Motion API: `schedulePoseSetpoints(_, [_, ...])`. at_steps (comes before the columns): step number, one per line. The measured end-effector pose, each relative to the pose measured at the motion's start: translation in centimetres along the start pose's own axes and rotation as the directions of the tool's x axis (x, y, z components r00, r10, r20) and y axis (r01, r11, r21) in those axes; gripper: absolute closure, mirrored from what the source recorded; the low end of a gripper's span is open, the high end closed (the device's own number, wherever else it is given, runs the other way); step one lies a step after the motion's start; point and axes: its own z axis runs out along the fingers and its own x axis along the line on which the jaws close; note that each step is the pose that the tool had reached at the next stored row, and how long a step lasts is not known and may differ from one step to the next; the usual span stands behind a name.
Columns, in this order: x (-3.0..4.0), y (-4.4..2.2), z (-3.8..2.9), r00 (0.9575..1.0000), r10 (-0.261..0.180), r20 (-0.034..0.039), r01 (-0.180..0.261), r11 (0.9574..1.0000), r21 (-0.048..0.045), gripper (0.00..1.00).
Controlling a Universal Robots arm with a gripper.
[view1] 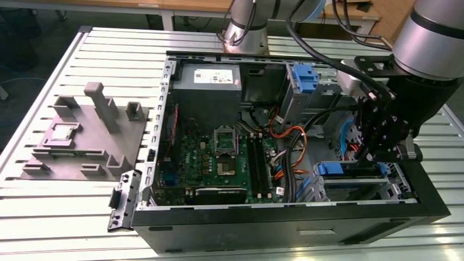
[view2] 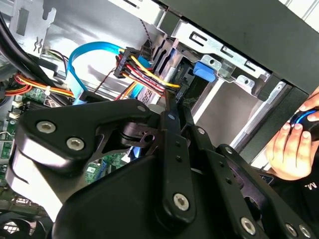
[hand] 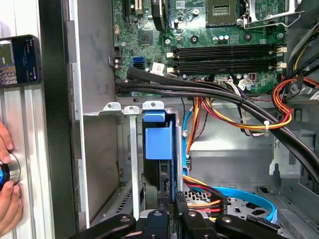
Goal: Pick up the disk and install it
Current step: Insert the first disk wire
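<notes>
I've got the arm down inside the open computer case (view1: pixel 427 201), over the drive bay at the exterior view's right, near corner. The gripper (view1: pixel 377 157) hangs right above the disk (view1: pixel 353 170), which stands on edge in the bay, its blue rail end showing just under the black linkage. In the first wrist view the disk (hand: pixel 158 144) sits upright in the bay slot with its blue tab facing me, and the gripper (hand: pixel 172 206) straddles its near end. The fingers look drawn in close against the disk's thin edge, but I cannot tell for sure whether they clamp it or merely sit around it. Orange, red and yellow cables (hand: pixel 239 119) loop just beside the bay, and a light blue ribbon cable (view2: pixel 89 55) curves past in the second wrist view. The motherboard (view1: pixel 217 157) lies to the exterior view's left of the bay. A person's hand (view2: pixel 294 144) rests outside the case wall.
</notes>
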Motion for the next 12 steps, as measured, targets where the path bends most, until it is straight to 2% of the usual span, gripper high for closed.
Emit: schedulePoseSetpoints(12, [0.13, 0.07, 0.05, 0.9998, -0.018, 0.0015, 0.018, 0.9998, 0.0019, 0.83])
